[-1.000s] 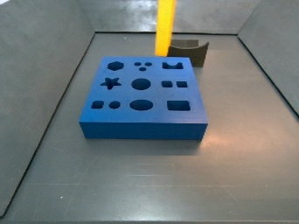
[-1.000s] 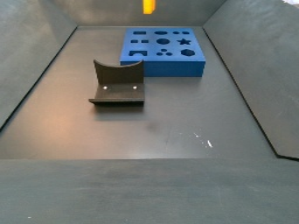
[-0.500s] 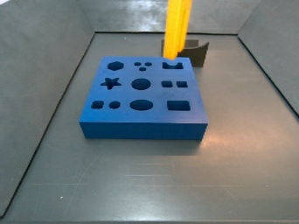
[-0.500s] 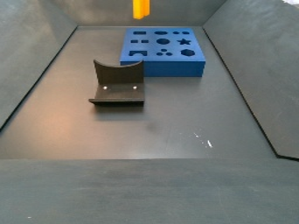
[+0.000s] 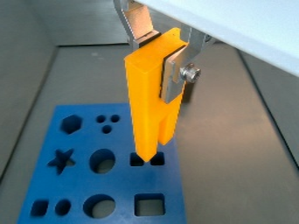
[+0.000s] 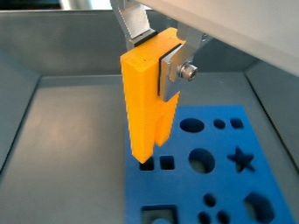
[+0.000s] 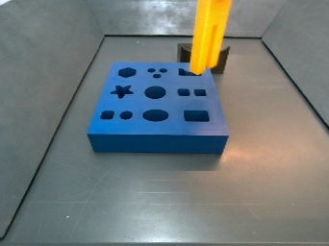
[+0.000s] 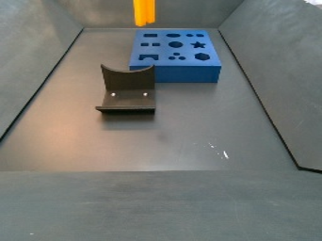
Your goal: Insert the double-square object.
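Observation:
The double-square object [image 5: 152, 96] is a long yellow-orange bar hanging upright, its forked end down. My gripper [image 5: 158, 52] is shut on its upper end, and the silver fingers [image 5: 176, 72] press its two sides; both wrist views show this grip [image 6: 158, 57]. The bar [image 6: 146, 105] hangs above the big blue block [image 5: 70, 179] with shaped holes, and its lower end is not yet lined up with the pair of small square holes [image 6: 156, 163]. In both side views the bar [image 7: 210, 34] [image 8: 145, 11] enters from the top edge and the gripper itself is out of view.
The blue block [image 7: 157, 106] [image 8: 176, 55] lies on the dark floor of a grey walled bin. A dark grey block with a curved notch [image 8: 126, 89] stands apart from it, and in a side view it is partly behind the bar [image 7: 222, 58].
The bar, held in my gripper, has moved sideways over the blue block's far edge and come a little lower. The blocks have not moved.

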Available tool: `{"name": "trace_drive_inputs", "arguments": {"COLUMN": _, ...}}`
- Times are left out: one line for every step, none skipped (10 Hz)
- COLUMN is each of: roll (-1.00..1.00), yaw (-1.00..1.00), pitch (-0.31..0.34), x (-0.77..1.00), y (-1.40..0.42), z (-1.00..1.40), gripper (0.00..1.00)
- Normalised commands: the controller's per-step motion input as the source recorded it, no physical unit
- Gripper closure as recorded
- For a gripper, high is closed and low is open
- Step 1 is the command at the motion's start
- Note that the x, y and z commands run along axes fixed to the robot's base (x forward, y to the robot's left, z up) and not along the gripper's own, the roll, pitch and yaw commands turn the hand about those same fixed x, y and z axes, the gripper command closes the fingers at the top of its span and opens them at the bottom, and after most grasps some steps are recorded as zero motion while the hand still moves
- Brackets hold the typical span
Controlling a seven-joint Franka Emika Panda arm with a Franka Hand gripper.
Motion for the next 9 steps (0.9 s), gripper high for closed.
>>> {"name": "trace_drive_inputs", "arguments": {"roll": -0.06, "yaw": -0.86, "pitch": 0.033, "x": 0.21, "y": 0.10, "z": -0.29, "gripper": 1.00}}
{"name": "trace_drive_inputs", "arguments": {"roll": -0.05, "yaw": -0.75, "pitch": 0.180, "x": 0.15, "y": 0.17, "z": -0.18, "gripper": 1.00}}
{"name": "trace_drive_inputs", "arguments": {"roll": -0.09, "yaw": -0.86, "pitch": 0.101, "x": 0.12, "y": 0.04, "z": -0.12, "gripper": 1.00}}
{"name": "trace_drive_inputs", "arguments": {"roll": -0.05, "yaw": -0.96, "pitch": 0.067, "x": 0.02, "y": 0.00, "z": -0.04, "gripper": 1.00}}
{"name": "trace_drive_inputs", "arguments": {"roll": -0.07, "yaw": -0.99, "pitch": 0.001, "x": 0.06, "y": 0.00, "z": 0.00, "gripper": 1.00}}
{"name": "trace_drive_inputs", "arguments": {"roll": -0.06, "yaw": -1.00, "pitch": 0.000, "x": 0.05, "y": 0.00, "z": -0.02, "gripper": 1.00}}
{"name": "trace_drive_inputs", "arguments": {"roll": -0.02, "yaw": -1.00, "pitch": 0.009, "x": 0.00, "y": 0.00, "z": -0.09, "gripper": 1.00}}
{"name": "trace_drive_inputs", "arguments": {"roll": 0.00, "yaw": -1.00, "pitch": 0.014, "x": 0.00, "y": 0.00, "z": -0.13, "gripper": 1.00}}
{"name": "trace_drive_inputs", "arguments": {"roll": -0.07, "yaw": -0.97, "pitch": -0.001, "x": 0.00, "y": 0.00, "z": -0.26, "gripper": 1.00}}
